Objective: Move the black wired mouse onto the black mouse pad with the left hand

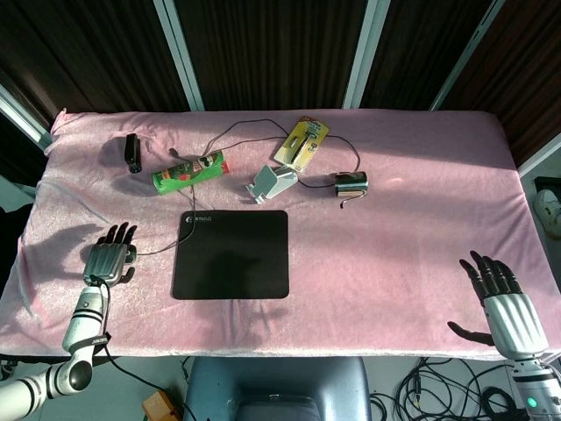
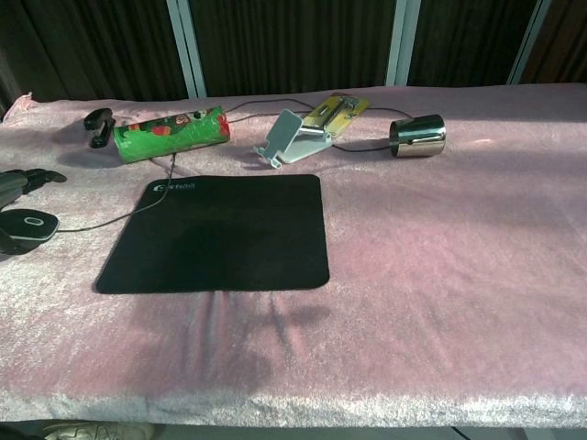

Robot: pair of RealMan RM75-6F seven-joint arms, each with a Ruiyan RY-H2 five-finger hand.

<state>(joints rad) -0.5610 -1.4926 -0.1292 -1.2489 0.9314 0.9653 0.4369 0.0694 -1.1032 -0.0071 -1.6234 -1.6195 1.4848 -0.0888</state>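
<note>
Pink cloth covers the surface (image 1: 368,254), with the black mouse pad (image 1: 231,253) near its middle. At the pad's 9 o'clock, the left hand (image 1: 110,254) sits over the black wired mouse (image 2: 27,225), fingers (image 2: 37,177) apart above it, not clamped. The right hand (image 1: 501,294) lies spread and empty at 3 o'clock. Its cable (image 2: 110,220) trails past the pad's corner; I judge it could snag and tug the mouse from a loose grip.

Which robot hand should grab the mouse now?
Left. The left robot hand is already over the black wired mouse, just left of the black mouse pad. The right robot hand is far across the table.
</note>
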